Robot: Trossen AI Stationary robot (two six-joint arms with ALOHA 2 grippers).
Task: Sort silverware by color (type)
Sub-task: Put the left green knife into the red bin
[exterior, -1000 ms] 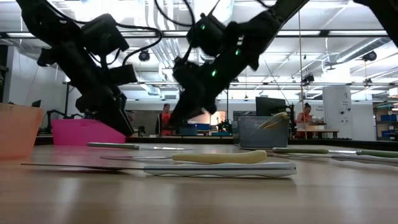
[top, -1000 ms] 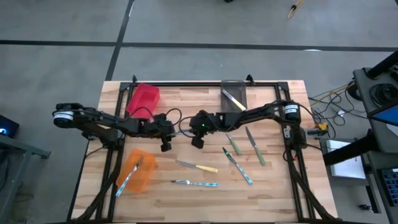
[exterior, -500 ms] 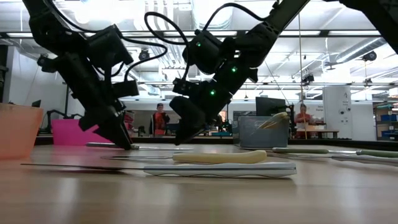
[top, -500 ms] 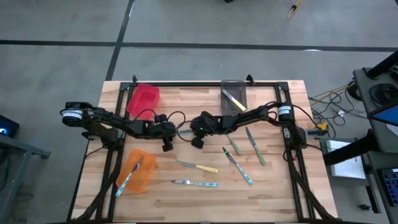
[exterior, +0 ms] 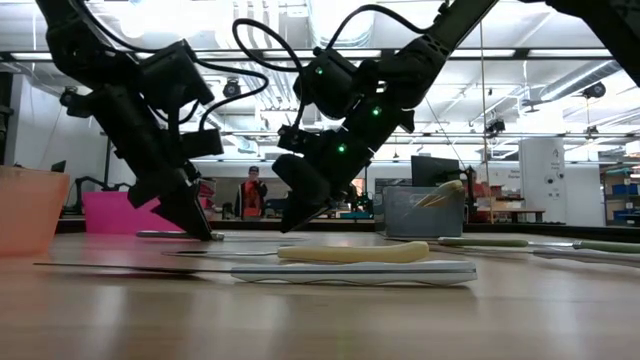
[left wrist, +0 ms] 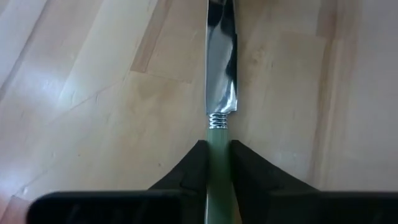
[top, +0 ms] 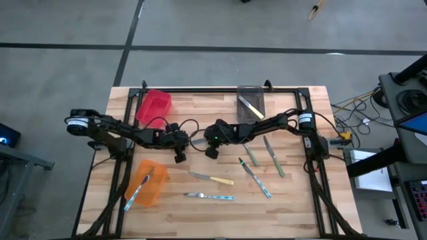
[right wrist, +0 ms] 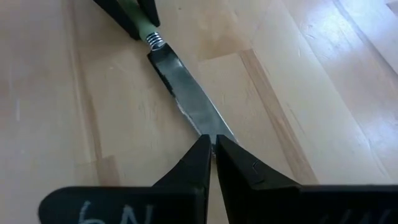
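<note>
Lowered since a second ago, both arms down at mid-table, meeting over one green-handled knife (left wrist: 219, 130).

Lying flat on table (top: 293, 200); handle pinched shut in left gripper (left wrist: 216, 163), blade tip under closed, empty right gripper (right wrist: 211, 152). Best lifted level. Red bin (top: 154, 107), orange bin (top: 148, 184), grey bin (top: 251, 100) nearby.

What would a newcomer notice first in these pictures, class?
Both grippers meet at the table's middle on one green knife: the left gripper shut on its handle, the right gripper shut but empty at its blade tip. Other knives lie scattered in front and to the right, and an orange bin sits front left.
</note>
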